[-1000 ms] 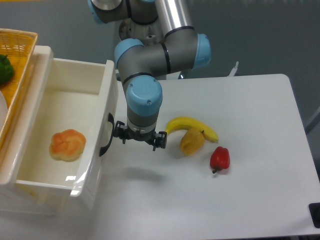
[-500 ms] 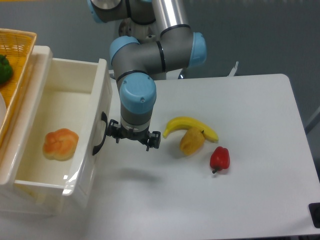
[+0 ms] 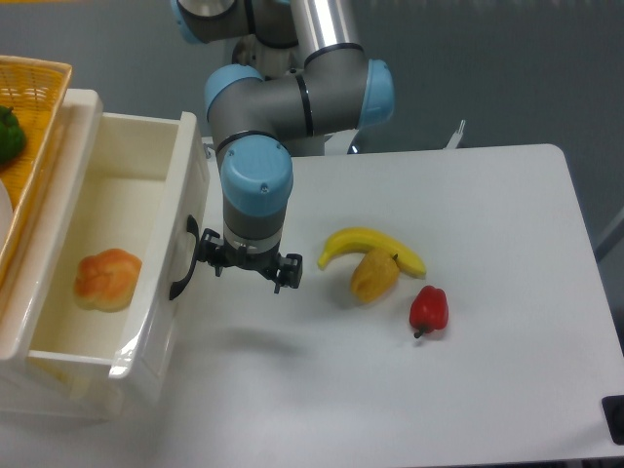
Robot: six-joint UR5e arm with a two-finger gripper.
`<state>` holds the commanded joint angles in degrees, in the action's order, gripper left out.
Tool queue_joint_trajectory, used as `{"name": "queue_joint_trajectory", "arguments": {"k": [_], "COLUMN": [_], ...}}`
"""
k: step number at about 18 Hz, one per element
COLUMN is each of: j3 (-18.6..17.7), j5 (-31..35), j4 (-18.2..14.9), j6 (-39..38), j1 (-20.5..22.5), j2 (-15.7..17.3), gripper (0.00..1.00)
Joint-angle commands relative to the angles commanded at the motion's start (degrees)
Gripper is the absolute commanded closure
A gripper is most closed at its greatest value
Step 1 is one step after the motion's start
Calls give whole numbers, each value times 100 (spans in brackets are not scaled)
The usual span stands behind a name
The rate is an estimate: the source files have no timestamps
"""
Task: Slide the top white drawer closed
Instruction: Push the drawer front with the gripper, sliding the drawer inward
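Observation:
The top white drawer (image 3: 156, 322) juts out of the cabinet at the left, still partly open, with a black curved handle (image 3: 181, 258) on its front panel. An orange bun-like item (image 3: 107, 279) lies inside it. My gripper (image 3: 248, 269) hangs just right of the front panel, pointing down, its left side close against the handle. The fingers show below the wrist, spread wide open.
A woven yellow basket (image 3: 39, 117) with a green item sits on top of the cabinet at the far left. On the white table (image 3: 487, 322) lie a banana (image 3: 366, 243), a yellow-brown fruit (image 3: 373, 276) and a red pepper (image 3: 428, 309).
The arm has moved left, and the drawer's front panel has slid left with it, carrying the orange item further into the cabinet.

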<state>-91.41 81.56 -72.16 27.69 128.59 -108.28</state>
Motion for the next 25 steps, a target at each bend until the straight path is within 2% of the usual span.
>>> {"name": "queue_joint_trajectory", "arguments": {"k": [25], "j3": [70], "j5": [-79], "j4": [0], "j6": [-97], "j1": [-378], "j2": [79], "gripper": [0]}}
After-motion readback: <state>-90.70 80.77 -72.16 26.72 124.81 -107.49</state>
